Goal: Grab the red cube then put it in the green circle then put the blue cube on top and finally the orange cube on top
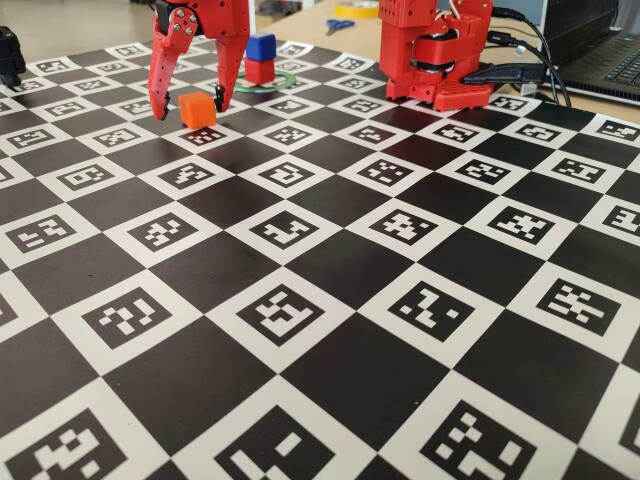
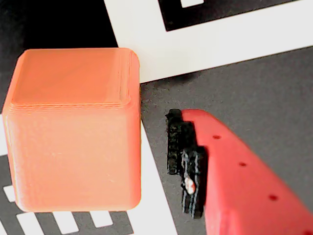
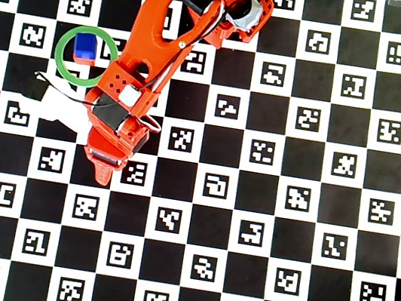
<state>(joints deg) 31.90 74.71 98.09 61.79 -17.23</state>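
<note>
The orange cube (image 1: 197, 110) rests on the checkered board between the fingers of my red gripper (image 1: 190, 112), which is open and straddles it. In the wrist view the orange cube (image 2: 73, 132) fills the left side, and a narrow gap separates it from the black pad (image 2: 183, 156) of the right finger; the other finger is out of frame. Behind, the blue cube (image 1: 261, 47) sits on top of the red cube (image 1: 259, 71) inside the green circle (image 1: 288, 82). From overhead the blue cube (image 3: 86, 44) covers most of the red cube (image 3: 83, 60) in the green circle (image 3: 59, 52); the arm hides the orange cube.
The arm's red base (image 1: 438, 60) stands at the back right of the marker board (image 1: 320, 300). A laptop (image 1: 605, 50) and cables lie beyond it. Scissors (image 1: 339, 25) and a dark object (image 1: 10, 55) sit off the board at the back.
</note>
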